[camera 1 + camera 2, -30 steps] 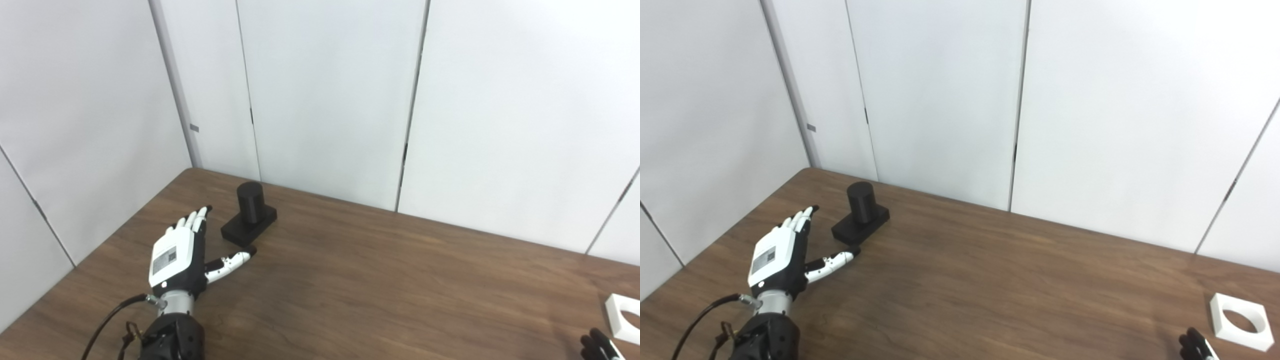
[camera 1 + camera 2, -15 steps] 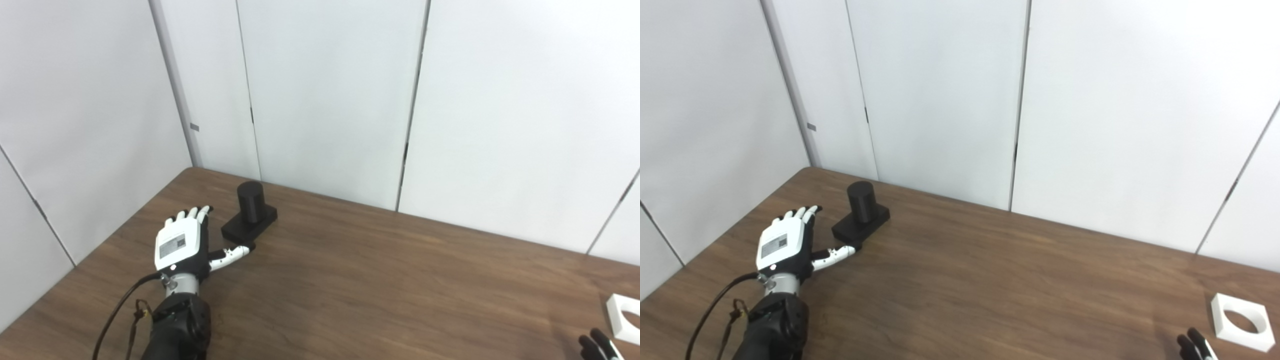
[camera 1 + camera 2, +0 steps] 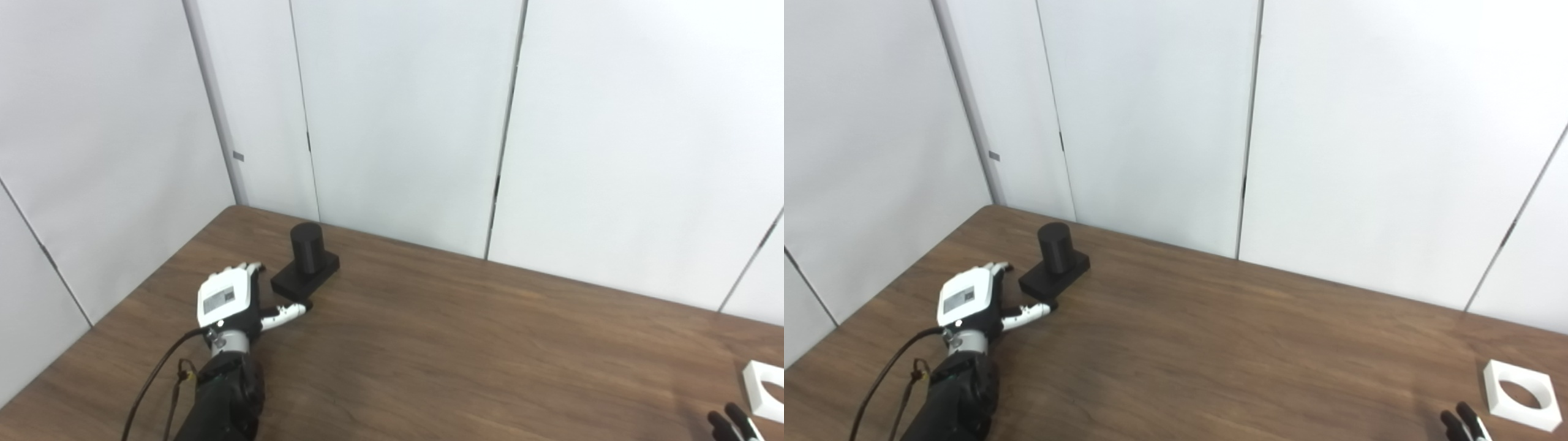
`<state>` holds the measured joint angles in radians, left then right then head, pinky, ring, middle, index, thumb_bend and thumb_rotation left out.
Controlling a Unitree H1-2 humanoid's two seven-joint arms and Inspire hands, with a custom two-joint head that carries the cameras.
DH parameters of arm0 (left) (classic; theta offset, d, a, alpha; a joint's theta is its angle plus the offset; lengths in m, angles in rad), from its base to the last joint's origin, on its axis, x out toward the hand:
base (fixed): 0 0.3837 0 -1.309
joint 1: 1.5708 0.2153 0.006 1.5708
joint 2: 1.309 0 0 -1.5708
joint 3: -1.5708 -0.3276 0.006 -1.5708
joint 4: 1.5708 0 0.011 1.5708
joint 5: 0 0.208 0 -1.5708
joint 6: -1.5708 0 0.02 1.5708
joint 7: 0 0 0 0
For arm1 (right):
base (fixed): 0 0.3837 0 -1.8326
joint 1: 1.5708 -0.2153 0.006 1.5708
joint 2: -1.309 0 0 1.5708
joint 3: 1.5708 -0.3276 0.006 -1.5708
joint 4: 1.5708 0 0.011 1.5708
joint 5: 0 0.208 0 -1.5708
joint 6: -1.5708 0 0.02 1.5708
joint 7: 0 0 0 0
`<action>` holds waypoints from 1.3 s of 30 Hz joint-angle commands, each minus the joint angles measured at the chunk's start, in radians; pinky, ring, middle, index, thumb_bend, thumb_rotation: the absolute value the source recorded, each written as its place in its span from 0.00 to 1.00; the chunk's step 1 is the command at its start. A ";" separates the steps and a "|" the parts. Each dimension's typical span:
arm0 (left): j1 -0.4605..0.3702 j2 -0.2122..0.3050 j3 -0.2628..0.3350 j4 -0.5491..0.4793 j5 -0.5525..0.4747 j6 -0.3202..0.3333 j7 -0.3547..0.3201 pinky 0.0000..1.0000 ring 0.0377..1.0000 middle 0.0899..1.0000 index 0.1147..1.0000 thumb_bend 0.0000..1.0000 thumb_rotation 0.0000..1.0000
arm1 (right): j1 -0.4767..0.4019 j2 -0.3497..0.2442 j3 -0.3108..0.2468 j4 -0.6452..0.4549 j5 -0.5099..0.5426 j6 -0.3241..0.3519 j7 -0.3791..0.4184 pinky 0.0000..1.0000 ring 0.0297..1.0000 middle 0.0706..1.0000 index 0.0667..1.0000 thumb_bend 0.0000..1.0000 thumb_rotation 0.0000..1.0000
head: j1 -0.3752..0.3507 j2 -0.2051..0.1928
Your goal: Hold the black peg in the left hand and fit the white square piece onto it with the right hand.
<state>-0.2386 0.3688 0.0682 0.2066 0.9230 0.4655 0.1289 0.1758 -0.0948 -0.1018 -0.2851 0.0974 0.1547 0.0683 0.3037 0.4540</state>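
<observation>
The black peg (image 3: 306, 247), a short cylinder on a flat black base, stands upright on the brown table (image 3: 465, 343) near its far left corner. My left hand (image 3: 231, 301) lies low just left of the base, open, fingers slightly bent forward and thumb reaching to the base's near corner; contact is unclear. The white square piece (image 3: 1519, 394), with a round hole, lies flat at the table's right side. Only the dark fingertips of my right hand (image 3: 1464, 425) show at the bottom edge, just left of the white piece.
White wall panels (image 3: 398, 122) close off the table's far and left sides close behind the peg. A black cable (image 3: 153, 380) trails along my left forearm.
My left hand has slid forward and lower toward the peg's base, its fingers now more bent beside it. The right fingertips have barely moved. Peg and white piece have stayed put.
</observation>
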 commanded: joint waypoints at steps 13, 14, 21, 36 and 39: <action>-0.137 0.073 -0.060 0.159 -0.078 -0.043 0.151 0.90 0.88 0.83 0.75 0.96 0.68 | 0.076 -0.014 0.013 0.006 0.054 -0.059 0.064 1.00 0.98 0.95 1.00 0.73 0.96 | -0.010 0.004; -0.143 0.073 -0.063 0.166 -0.085 -0.042 0.154 0.90 0.88 0.83 0.76 0.96 0.68 | 0.076 -0.010 0.012 0.000 0.060 -0.052 0.063 1.00 0.98 0.95 1.00 0.73 0.96 | -0.013 0.005; -0.176 0.066 -0.089 0.183 -0.120 -0.029 0.149 0.90 0.88 0.85 0.76 0.96 0.66 | 0.082 0.008 0.011 -0.040 0.096 -0.005 0.047 1.00 0.97 0.94 1.00 0.72 0.96 | -0.016 0.007; -0.204 0.059 -0.128 0.227 -0.157 -0.034 0.202 0.89 0.86 0.82 0.71 0.92 0.65 | 0.081 0.008 0.011 -0.051 0.119 0.015 0.049 1.00 1.00 0.96 1.00 0.70 0.96 | -0.019 0.013; -0.208 0.056 -0.128 0.230 -0.158 -0.025 0.211 0.88 0.86 0.80 0.68 0.89 0.60 | 0.081 0.007 0.012 -0.050 0.115 0.011 0.047 1.00 1.00 0.96 1.00 0.69 0.96 | -0.018 0.014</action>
<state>-0.3953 0.4074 -0.0643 0.4516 0.7602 0.4411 0.3007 0.1841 -0.0965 -0.1004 -0.3067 0.2080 0.1822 0.1110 0.2838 0.4663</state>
